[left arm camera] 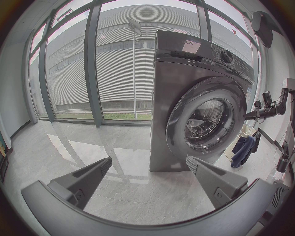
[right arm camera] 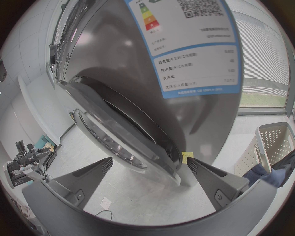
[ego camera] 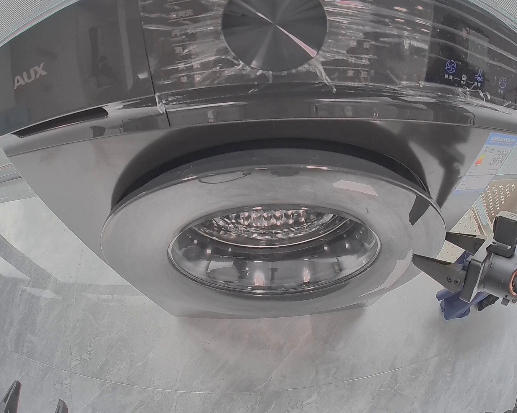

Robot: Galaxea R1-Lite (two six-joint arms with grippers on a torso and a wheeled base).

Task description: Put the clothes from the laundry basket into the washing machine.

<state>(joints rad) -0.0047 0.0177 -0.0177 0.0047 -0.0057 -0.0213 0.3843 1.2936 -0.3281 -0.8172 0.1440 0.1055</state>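
Note:
The grey washing machine (ego camera: 90, 170) stands close in front of me, its round door (ego camera: 142, 237) facing me with a glass window (ego camera: 274, 250). A dark gap shows between the door and the body. My right gripper (ego camera: 433, 249) is open at the door's right edge; in the right wrist view the door rim (right arm camera: 166, 172) lies between its open fingers (right arm camera: 149, 166). Behind it, right of the machine, stands the cream laundry basket (ego camera: 506, 196) with blue clothes (ego camera: 456, 306) hanging over its side. My left gripper (ego camera: 37, 396) is open and low at the left, empty (left arm camera: 149, 162).
Grey tiled floor (ego camera: 253, 358) spreads in front of the machine. In the left wrist view tall windows (left arm camera: 116, 76) stand behind and beside the machine (left arm camera: 172, 92), with the basket (left arm camera: 235, 144), the clothes (left arm camera: 242, 149) and my right gripper (left arm camera: 247, 116) on its far side.

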